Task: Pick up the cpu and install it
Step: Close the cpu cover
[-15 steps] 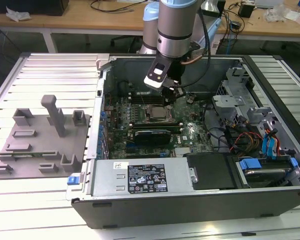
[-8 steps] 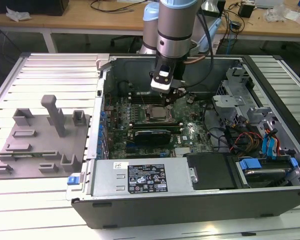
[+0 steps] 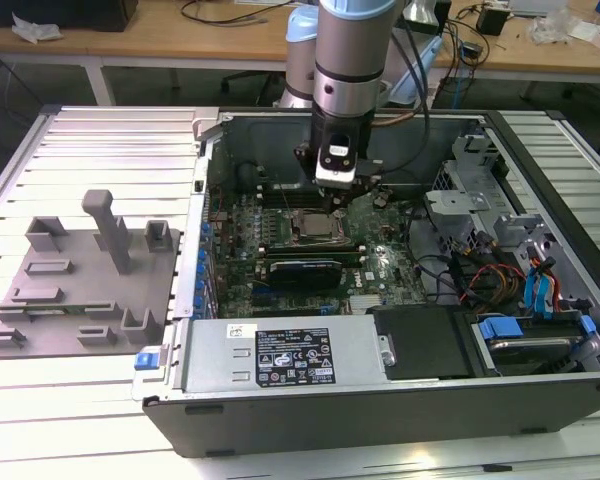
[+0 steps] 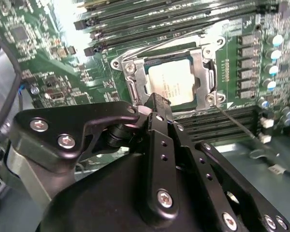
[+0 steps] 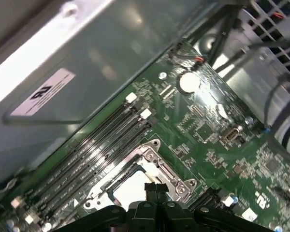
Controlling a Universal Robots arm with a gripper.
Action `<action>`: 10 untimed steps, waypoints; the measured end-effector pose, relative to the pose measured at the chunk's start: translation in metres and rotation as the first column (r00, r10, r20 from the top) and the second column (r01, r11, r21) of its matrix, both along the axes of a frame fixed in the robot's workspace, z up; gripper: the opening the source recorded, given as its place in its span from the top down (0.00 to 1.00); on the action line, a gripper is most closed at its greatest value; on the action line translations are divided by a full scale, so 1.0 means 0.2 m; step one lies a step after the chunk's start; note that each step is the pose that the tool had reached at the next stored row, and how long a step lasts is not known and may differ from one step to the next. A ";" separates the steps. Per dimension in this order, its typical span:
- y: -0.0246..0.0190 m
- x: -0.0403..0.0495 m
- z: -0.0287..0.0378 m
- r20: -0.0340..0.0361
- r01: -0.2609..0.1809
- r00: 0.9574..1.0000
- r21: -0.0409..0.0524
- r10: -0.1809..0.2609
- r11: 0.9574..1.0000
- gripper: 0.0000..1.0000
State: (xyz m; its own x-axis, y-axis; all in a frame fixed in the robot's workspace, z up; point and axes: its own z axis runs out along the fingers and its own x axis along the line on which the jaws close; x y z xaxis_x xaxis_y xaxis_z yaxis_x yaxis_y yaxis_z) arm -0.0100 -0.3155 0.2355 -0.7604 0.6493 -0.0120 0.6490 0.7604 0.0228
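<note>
**Chip Partly Covered, Arm Cropped**

In both wrist views the end effector [image 4: 159, 100] covered one edge of the cpu [image 4: 176, 83]. The case wall [image 5: 87, 63] was blurred in the first wrist view. In the exterior view the arm [image 3: 352, 50] was cut off by the top edge.

Small square cpu [image 4: 173, 83]: pale silver-grey metal top, satin. Square socket frame [image 4: 137, 77]: bare metal, shiny. Green motherboard [image 4: 38, 53]: glossy board. Grey pegged plate [image 3: 80, 285]: matt plastic.
</note>
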 end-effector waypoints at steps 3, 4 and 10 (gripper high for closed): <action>0.000 0.000 -0.002 0.000 -0.055 0.998 0.000 0.055 0.998 0.89; 0.000 0.000 -0.003 0.000 -0.077 0.997 0.000 0.077 0.997 0.89; 0.000 0.000 -0.010 0.000 -0.223 0.975 0.000 0.223 0.975 0.89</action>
